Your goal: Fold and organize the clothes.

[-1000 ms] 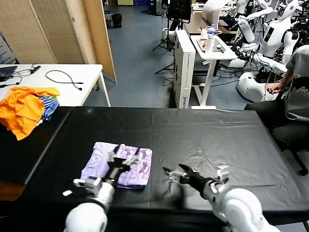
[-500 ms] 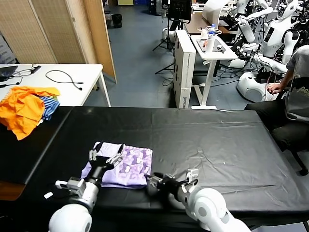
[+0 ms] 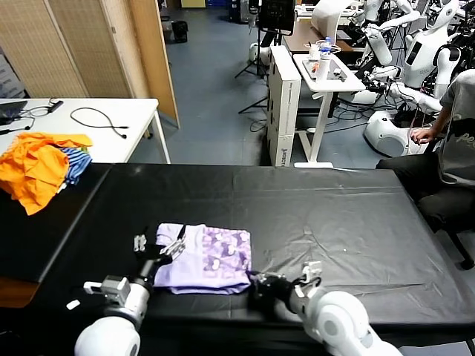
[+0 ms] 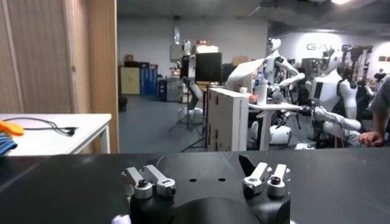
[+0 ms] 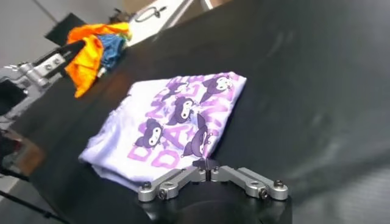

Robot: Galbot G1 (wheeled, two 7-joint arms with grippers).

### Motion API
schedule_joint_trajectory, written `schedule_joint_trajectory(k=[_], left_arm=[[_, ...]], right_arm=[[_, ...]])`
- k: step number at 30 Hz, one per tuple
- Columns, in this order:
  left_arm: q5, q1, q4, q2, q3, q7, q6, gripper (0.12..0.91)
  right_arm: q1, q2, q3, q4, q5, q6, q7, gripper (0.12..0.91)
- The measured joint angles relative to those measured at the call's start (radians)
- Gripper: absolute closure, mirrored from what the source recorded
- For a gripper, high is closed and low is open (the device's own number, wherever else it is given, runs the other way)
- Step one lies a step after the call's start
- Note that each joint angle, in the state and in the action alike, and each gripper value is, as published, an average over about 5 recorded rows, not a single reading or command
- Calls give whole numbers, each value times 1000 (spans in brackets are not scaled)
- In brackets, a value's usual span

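The lavender T-shirt (image 3: 204,258) lies folded on the black table (image 3: 334,215), near its front edge, with the purple printed patch facing up. It also shows in the right wrist view (image 5: 177,119). My right gripper (image 3: 257,282) is at the shirt's near right corner. In the right wrist view (image 5: 206,163) its jaws are closed, with the tips at the shirt's edge. My left gripper (image 3: 159,248) is open at the shirt's left edge. In the left wrist view (image 4: 206,181) its fingers (image 4: 149,181) are spread over bare table, and the shirt is out of that view.
Bright orange garments (image 3: 35,167) and a blue-and-white striped cloth (image 3: 74,165) lie at the table's far left. A white table (image 3: 96,130) with cables stands behind them. A seated person (image 3: 454,133) is at the right end.
The T-shirt has slid to the right along the table's front, together with my right gripper at its corner. My left gripper, over the shirt before, now sits at its left edge.
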Motion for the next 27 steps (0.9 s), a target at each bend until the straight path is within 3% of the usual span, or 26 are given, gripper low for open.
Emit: schedule_joint_trajectory(k=[4,8,13,16,21,27], left_arm=[[-69,-4,-8,4,8,-59,46,123],[-138,3,-32,21,13,-119,82,123],[-172,23,-41,56,18,-150,61,123],[-188,35,-37,78,25,-169,30,123],[-206,65,-50,111,22,-189,23,123],[-189,133,-81,134,10,-190,27,123]], right_arm=[[-9,-23,38,21,6,-4,12,819],[-30,-44,74,48,-3,-4,18,592],[-79,-67,132,99,-29,-4,10,273],[-118,-70,177,134,-75,-4,-18,151],[-218,-69,269,196,-177,8,-67,119],[-376,-80,374,260,-307,174,-116,118]])
